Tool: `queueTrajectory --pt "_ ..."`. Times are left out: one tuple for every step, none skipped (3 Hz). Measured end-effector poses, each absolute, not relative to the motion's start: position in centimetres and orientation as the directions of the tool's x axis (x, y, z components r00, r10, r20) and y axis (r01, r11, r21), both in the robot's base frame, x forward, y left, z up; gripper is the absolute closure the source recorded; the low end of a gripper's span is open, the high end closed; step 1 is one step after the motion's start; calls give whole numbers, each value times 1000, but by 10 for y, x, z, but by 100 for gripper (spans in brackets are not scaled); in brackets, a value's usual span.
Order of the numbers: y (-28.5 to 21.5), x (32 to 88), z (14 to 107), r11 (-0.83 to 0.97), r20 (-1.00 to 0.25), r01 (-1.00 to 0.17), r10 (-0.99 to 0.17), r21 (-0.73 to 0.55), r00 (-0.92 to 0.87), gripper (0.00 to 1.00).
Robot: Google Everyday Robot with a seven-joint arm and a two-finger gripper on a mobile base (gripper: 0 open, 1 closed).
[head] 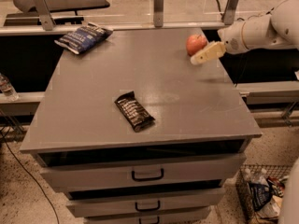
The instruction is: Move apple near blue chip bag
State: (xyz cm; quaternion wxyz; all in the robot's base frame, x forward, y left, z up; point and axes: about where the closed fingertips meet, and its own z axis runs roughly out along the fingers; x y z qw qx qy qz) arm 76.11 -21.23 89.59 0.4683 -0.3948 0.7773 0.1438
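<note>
End effector [205, 55] hangs over the tabletop's [187, 101] far right corner, right beside the apple [195, 44], maybe touching it. We cannot tell whether it is open or closed, or whether it grips anything. White arm [261, 29] extends in from past the tabletop's right edge.

Tabletop is flat, grey and smooth, with drawers [147, 174] stacked under its near edge. Blue chip bag [83, 37] lies flat at the tabletop's far left corner, partly hanging over the far edge. Snack bar [134, 111], dark wrapper, lies around the tabletop's middle, slightly toward the near edge; it is not part of the task. The apple sits at the far right corner, well apart from the bag.

We judge the apple firm, light enough for one grasp, round and waxy, so it can roll on this smooth surface or slip out if pinched off-centre. Best hold, we think: across its widest middle, from above or the side, with steady, moderate squeeze. Bruising is possible, breakage unlikely. The carry has to run along the tabletop's far edge toward the left corner.
</note>
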Motion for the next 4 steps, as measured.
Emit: queueTrajectory --pt "-208 801 903 725 -902 -678 -364 -119 -231 0" --pt "-213 830 908 784 -929 -611 -296 -105 -220 0" --pt "-216 844 902 812 -931 -578 -274 -89 -242 0" --pt "-219 850 890 823 -919 -564 -274 -71 -284 0"
